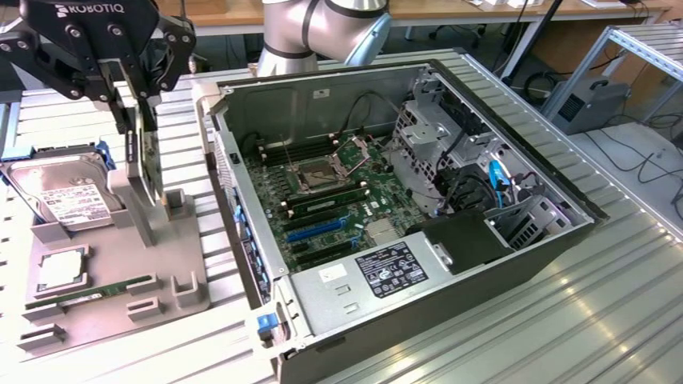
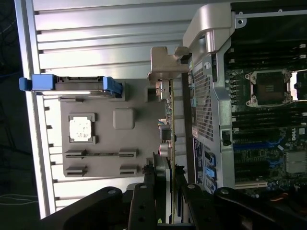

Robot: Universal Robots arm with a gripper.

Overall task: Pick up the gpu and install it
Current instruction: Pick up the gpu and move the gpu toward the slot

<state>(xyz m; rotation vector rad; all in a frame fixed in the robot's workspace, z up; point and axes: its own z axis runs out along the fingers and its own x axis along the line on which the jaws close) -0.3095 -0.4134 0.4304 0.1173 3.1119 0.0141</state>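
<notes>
The gpu (image 1: 146,164) stands on edge, upright, over the grey parts holder (image 1: 117,320) at the exterior view's left. It is a thin green card with a silvery metal bracket (image 2: 165,64) at one end. My gripper (image 1: 141,112) comes down from above, one finger on each face of the card, shut on it. The wrist view looks along the card's edge (image 2: 171,120), which runs away from my gripper (image 2: 165,181) toward the bracket. I cannot tell whether the card's lower edge still sits in the holder.
The open computer case (image 1: 427,320) lies beside the holder, its motherboard (image 1: 320,204) and blue slots (image 1: 315,232) exposed. On the holder are a hard drive (image 1: 64,196), a processor chip (image 1: 62,268) and a memory stick (image 1: 91,292). Ribbed aluminium table all around.
</notes>
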